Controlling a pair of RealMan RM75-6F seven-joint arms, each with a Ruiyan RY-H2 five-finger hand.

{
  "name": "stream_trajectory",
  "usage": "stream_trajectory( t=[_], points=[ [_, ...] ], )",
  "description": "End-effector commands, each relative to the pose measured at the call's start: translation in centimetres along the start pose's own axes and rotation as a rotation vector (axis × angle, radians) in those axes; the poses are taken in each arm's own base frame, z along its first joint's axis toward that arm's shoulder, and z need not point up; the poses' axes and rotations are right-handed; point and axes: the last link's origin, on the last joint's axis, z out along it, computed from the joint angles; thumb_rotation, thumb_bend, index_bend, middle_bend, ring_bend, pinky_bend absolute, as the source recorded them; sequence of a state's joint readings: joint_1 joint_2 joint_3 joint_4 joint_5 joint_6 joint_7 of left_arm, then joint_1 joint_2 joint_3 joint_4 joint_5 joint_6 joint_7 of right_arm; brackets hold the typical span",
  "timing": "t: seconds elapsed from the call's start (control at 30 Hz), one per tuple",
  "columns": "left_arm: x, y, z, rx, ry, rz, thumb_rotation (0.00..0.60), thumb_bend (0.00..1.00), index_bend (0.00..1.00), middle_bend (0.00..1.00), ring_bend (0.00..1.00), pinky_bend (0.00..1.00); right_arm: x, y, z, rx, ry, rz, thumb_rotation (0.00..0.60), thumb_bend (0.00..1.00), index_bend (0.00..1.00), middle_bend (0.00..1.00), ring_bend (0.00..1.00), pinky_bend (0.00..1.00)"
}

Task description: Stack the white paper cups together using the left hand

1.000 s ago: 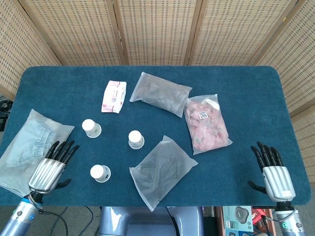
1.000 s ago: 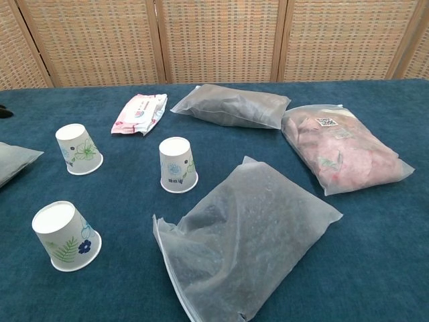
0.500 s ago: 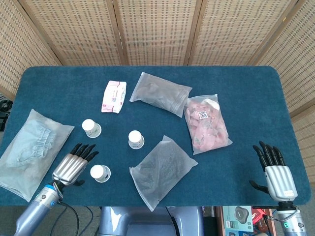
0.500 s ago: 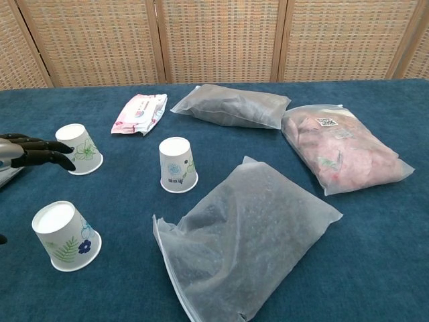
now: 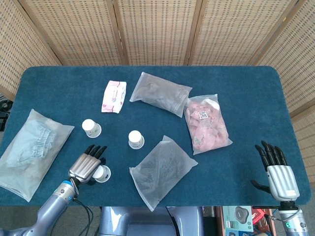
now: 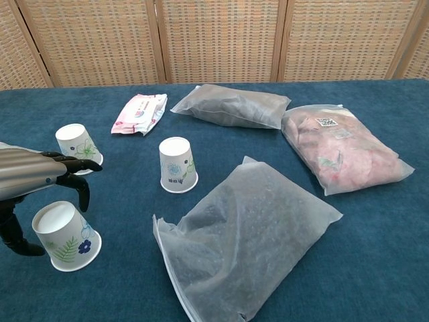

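Three white paper cups stand upside down on the blue table. The near cup (image 5: 102, 173) (image 6: 64, 235) has my left hand (image 5: 86, 167) (image 6: 33, 181) hovering over its left side, fingers spread and partly curled, holding nothing. The far left cup (image 5: 91, 128) (image 6: 78, 148) is beyond the fingertips. The middle cup (image 5: 136, 139) (image 6: 177, 164) stands to the right. My right hand (image 5: 278, 170) stays open over the table's right front corner and is absent from the chest view.
A pink wipes pack (image 5: 114, 96), a grey bag (image 5: 160, 93), a pink-filled bag (image 5: 206, 124) and a frosted bag (image 5: 161, 169) lie to the right. A pale blue bag (image 5: 29, 150) lies at the left edge.
My left hand has moved right and forward, from beside the pale blue bag to over the near cup. The right hand has hardly moved. The cups stand where they were.
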State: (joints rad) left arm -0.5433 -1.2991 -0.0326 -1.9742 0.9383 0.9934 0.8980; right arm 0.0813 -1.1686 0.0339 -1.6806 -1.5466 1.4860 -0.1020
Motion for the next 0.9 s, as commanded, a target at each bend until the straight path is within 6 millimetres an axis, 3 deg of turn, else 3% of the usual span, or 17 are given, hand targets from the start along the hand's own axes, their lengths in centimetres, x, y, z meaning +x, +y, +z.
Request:
stream_trajectory(
  t=[0.03, 0.47, 0.7, 0.9],
  points=[
    [-0.1, 0.0, 0.3, 0.007, 0.003, 0.007, 0.600, 0.19, 0.42, 0.00, 0.00, 0.00, 0.0, 0.0, 0.0, 0.001, 0.001, 0.001, 0.600, 0.07, 0.00, 0.00, 0.00, 0.00],
    [0.5, -0.6, 0.5, 0.032, 0.049, -0.016, 0.600, 0.19, 0.46, 0.00, 0.00, 0.00, 0.0, 0.0, 0.0, -0.002, 0.000, 0.001, 0.600, 0.07, 0.00, 0.00, 0.00, 0.00],
    [2.9, -1.4, 0.4, 0.049, 0.120, -0.021, 0.600, 0.19, 0.46, 0.00, 0.00, 0.00, 0.0, -0.1, -0.1, 0.001, -0.002, 0.003, 0.600, 0.07, 0.00, 0.00, 0.00, 0.00],
    [5.5, -2.5, 2.7, 0.097, 0.159, -0.031, 0.600, 0.19, 0.46, 0.00, 0.00, 0.00, 0.1, 0.2, -0.2, -0.009, -0.006, 0.006, 0.600, 0.07, 0.00, 0.00, 0.00, 0.00]
  ],
)
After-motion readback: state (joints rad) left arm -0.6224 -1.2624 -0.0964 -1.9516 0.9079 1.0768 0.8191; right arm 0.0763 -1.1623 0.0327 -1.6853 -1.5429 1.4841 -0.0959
